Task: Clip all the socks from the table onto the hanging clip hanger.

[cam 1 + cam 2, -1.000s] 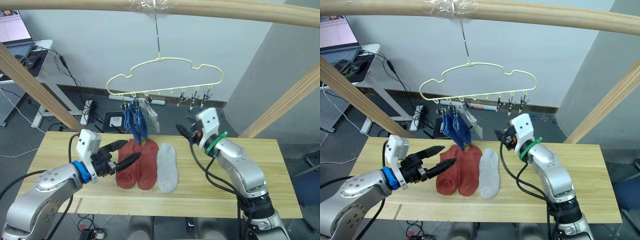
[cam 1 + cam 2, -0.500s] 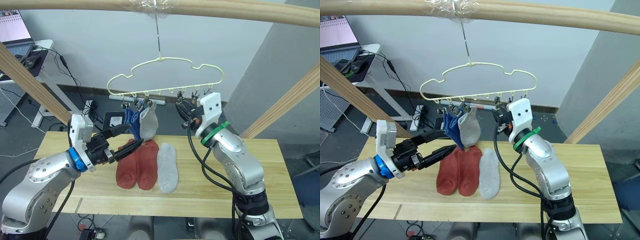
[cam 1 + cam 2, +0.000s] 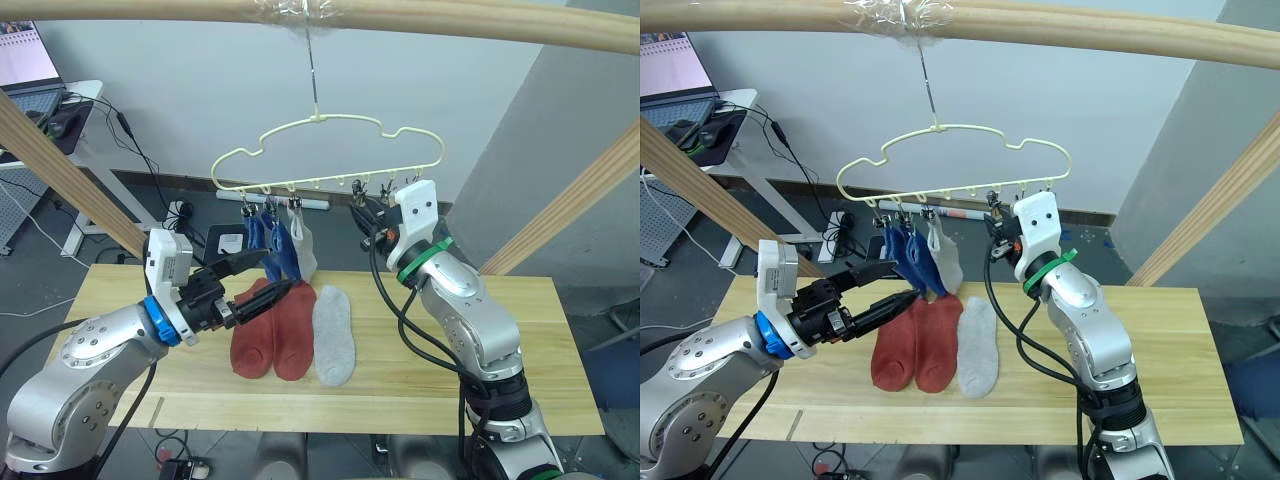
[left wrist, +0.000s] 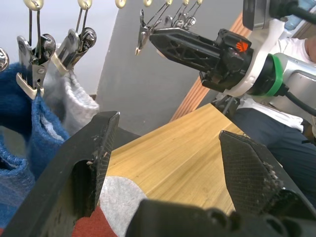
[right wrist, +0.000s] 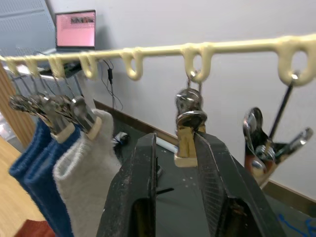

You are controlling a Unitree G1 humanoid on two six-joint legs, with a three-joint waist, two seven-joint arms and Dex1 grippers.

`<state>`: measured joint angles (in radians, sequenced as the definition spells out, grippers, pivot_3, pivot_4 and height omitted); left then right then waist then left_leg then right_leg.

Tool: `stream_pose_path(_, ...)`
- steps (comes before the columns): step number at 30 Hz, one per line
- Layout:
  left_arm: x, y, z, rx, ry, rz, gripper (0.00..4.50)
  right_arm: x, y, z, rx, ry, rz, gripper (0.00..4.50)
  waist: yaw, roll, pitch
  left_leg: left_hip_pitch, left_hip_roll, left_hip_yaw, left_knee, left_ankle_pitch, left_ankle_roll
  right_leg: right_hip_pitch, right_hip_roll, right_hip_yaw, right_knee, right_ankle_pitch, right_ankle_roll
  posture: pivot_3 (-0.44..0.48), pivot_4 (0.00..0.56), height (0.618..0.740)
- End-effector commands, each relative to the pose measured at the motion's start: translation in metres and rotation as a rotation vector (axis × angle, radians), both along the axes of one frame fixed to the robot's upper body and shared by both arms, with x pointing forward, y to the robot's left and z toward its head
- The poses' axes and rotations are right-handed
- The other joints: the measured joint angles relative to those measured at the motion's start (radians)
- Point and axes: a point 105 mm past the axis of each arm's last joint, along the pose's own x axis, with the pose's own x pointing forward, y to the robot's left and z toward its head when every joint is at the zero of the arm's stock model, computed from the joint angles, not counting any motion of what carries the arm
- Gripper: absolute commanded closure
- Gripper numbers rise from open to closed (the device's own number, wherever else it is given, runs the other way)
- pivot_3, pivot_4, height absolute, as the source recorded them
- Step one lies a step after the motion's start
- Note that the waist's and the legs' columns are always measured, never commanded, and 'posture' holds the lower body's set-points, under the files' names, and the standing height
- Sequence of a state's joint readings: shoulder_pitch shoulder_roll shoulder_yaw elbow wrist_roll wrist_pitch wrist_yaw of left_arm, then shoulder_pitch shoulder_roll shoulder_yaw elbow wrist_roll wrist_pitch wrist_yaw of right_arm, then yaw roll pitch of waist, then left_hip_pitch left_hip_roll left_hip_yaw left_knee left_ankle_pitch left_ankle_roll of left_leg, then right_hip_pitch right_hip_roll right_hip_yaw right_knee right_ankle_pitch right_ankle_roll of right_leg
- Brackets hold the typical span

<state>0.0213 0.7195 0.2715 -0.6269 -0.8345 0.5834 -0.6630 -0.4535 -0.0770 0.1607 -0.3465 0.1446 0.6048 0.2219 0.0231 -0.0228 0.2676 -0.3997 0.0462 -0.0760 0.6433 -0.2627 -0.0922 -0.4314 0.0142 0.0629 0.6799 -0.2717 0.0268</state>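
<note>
Jaws of the left gripper [image 3: 262,278] are spread empty, the right gripper [image 5: 174,163] straddles a clip [image 5: 187,129]; three socks [image 3: 278,245] are hung on the hanger [image 3: 330,160], three [image 3: 292,330] left on the table [image 3: 500,330].

No readable text, labels, brands or numbers anywhere. Closest thing: a small orange mark on the right gripper [image 4: 163,42], seen from the left wrist view, too small to make out. The laptop screen [image 5: 75,28] glows pink with a dark band across the top; whatever is written there can't be read.
</note>
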Motion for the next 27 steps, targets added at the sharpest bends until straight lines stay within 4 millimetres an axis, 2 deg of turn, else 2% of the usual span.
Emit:
stream_pose_path(1, -0.007, -0.007, 0.008, -0.009, -0.033, -0.029, 0.84, -0.003, 0.001, 0.011, 0.001, -0.045, 0.003, 3.28, 0.000, 0.000, 0.000, 0.000, 0.000, 0.000, 0.000, 0.000, 0.000, 0.000, 0.000, 0.000, 0.000, 0.000, 0.000, 0.175, 0.236, 0.740)
stream_pose_path(4, -0.009, -0.011, 0.009, -0.015, -0.040, -0.044, 0.84, -0.003, 0.001, 0.008, -0.016, -0.043, 0.001, 3.28, 0.000, 0.000, 0.000, 0.000, 0.000, 0.000, 0.000, 0.000, 0.000, 0.000, 0.000, 0.000, 0.000, 0.000, 0.000, 0.173, 0.238, 0.740)
stream_pose_path(5, -0.010, -0.012, 0.010, -0.016, -0.042, -0.048, 0.84, -0.004, 0.002, 0.008, -0.013, -0.042, 0.007, 3.13, 0.000, 0.000, 0.000, 0.000, 0.000, 0.000, 0.000, 0.000, 0.000, 0.000, 0.000, 0.000, 0.000, 0.000, 0.000, 0.172, 0.240, 0.740)
stream_pose_path(7, -0.010, -0.012, 0.010, -0.015, -0.043, -0.048, 0.48, -0.005, 0.001, 0.009, -0.008, -0.045, 0.003, 2.72, 0.000, 0.000, 0.000, 0.000, 0.000, 0.000, 0.000, 0.000, 0.000, 0.000, 0.000, 0.000, 0.000, 0.000, 0.000, 0.170, 0.245, 0.740)
stream_pose_path(9, -0.010, -0.011, 0.010, -0.010, -0.048, -0.040, 0.00, -0.006, 0.000, 0.010, 0.000, -0.046, -0.004, 2.02, 0.000, 0.000, 0.000, 0.000, 0.000, 0.000, 0.000, 0.000, 0.000, 0.000, 0.000, 0.000, 0.000, 0.000, 0.000, 0.169, 0.244, 0.740)
stream_pose_path(13, -0.007, -0.011, 0.010, -0.012, -0.050, -0.032, 0.00, -0.006, 0.004, 0.015, 0.025, -0.050, 0.008, 0.63, 0.000, 0.000, 0.000, 0.000, 0.000, 0.000, 0.000, 0.000, 0.000, 0.000, 0.000, 0.000, 0.000, 0.000, 0.000, 0.169, 0.249, 0.740)
stream_pose_path(19, -0.006, -0.012, 0.012, -0.015, -0.049, -0.028, 0.00, -0.006, 0.011, 0.019, 0.047, -0.051, 0.020, 0.63, -0.001, 0.000, 0.000, 0.000, 0.000, 0.000, 0.001, 0.000, 0.000, 0.000, 0.000, 0.000, 0.000, 0.000, 0.000, 0.169, 0.254, 0.740)
stream_pose_path(27, -0.006, -0.014, 0.012, -0.023, -0.037, -0.029, 0.00, -0.008, 0.032, 0.027, 0.098, -0.048, 0.073, 0.63, 0.000, 0.000, 0.000, 0.000, 0.000, 0.000, 0.000, 0.000, 0.000, 0.000, 0.000, 0.000, 0.001, 0.000, 0.000, 0.171, 0.257, 0.740)
